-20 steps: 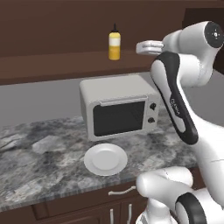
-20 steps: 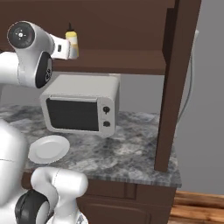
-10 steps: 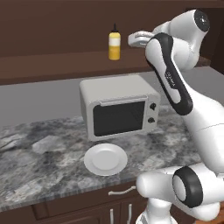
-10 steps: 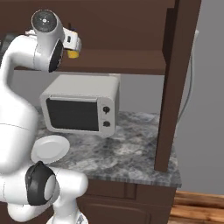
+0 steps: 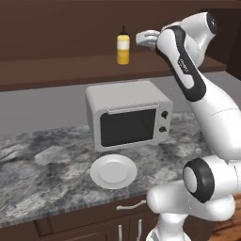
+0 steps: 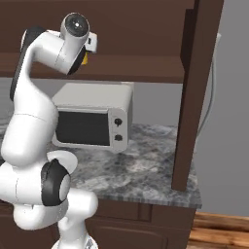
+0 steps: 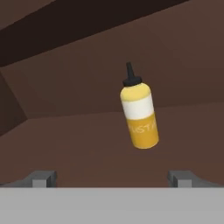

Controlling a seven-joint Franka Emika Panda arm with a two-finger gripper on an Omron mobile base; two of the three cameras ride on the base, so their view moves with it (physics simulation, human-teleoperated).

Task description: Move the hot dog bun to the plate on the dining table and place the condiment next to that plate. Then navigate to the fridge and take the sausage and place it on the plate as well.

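Observation:
The condiment [image 5: 123, 46] is a yellow squeeze bottle with a white band and a dark nozzle, standing upright on a dark wooden shelf [image 5: 70, 68] above the microwave. My gripper [image 5: 144, 38] hovers at shelf height just right of the bottle, open and apart from it. In the hand view the condiment [image 7: 139, 114] looks tilted and lies ahead, slightly right of centre, beyond my open gripper [image 7: 113, 177], which holds nothing. In the right base view a sliver of the condiment [image 6: 85, 59] peeks out behind my hand. The hot dog bun, dining table, fridge and sausage are out of view.
A grey microwave [image 5: 128, 116] stands on the marbled wall counter [image 5: 42, 174] under the shelf. A bright white round plate [image 5: 113, 171] lies in front of it. A dark wooden post [image 6: 192, 92] rises at the counter's right end.
The arm has risen and straightened, and the open gripper has slid left along the shelf, closer to the condiment. The bottle has not moved.

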